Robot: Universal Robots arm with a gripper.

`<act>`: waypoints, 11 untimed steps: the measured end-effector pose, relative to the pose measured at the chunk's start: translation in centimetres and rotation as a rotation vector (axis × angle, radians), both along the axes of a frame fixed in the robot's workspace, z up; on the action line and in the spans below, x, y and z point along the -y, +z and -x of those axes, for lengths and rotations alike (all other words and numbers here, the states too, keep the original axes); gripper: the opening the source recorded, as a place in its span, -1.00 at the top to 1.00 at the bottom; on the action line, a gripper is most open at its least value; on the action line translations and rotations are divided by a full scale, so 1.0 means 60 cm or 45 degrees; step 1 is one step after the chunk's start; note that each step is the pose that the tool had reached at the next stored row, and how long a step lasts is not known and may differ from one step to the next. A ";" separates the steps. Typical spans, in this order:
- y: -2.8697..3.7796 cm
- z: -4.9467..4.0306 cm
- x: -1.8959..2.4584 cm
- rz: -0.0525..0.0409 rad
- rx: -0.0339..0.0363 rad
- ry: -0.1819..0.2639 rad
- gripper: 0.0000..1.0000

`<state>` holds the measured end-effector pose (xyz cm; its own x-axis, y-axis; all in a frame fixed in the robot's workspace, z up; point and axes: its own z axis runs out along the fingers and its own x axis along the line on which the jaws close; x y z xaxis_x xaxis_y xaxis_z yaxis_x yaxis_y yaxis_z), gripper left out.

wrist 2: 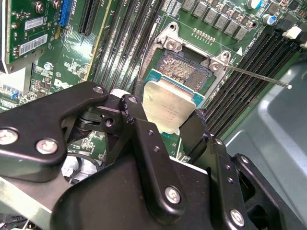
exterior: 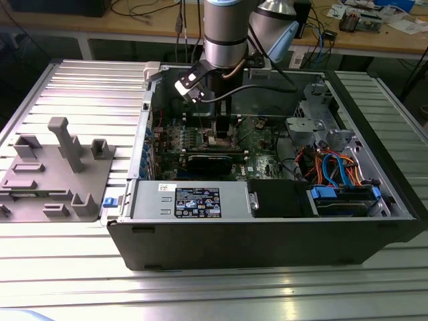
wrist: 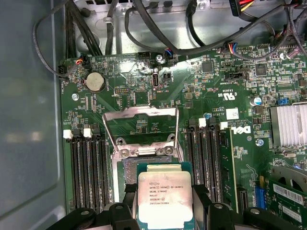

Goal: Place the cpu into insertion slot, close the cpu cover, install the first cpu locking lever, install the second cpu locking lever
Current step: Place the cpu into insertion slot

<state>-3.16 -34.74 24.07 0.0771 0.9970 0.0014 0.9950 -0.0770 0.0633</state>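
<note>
- Tool (wrist 2: 165, 115) clamped on two opposite edges of the chip (wrist: 163, 199), which sits metal top up.
- Chip hangs partly over the socket (wrist 2: 184, 69), offset toward the tool's side; the socket's open centre lies just ahead and below.
- Cover (wrist: 141, 111) stands swung open beyond the socket.

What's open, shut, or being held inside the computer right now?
end effector: shut on the cpu.
cpu: held, partly over the insertion slot.
insertion slot: uncovered, dark centre partly showing.
cpu cover: flipped up, open.
locking lever: unlatched, sticking out free.
</note>
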 end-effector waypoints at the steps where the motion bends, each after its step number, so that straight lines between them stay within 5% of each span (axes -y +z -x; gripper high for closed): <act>1: 0.000 0.000 0.0000 0.000 0.0000 0.000 -0.08; 11: -0.002 0.001 0.0002 0.001 -0.0001 0.000 -0.08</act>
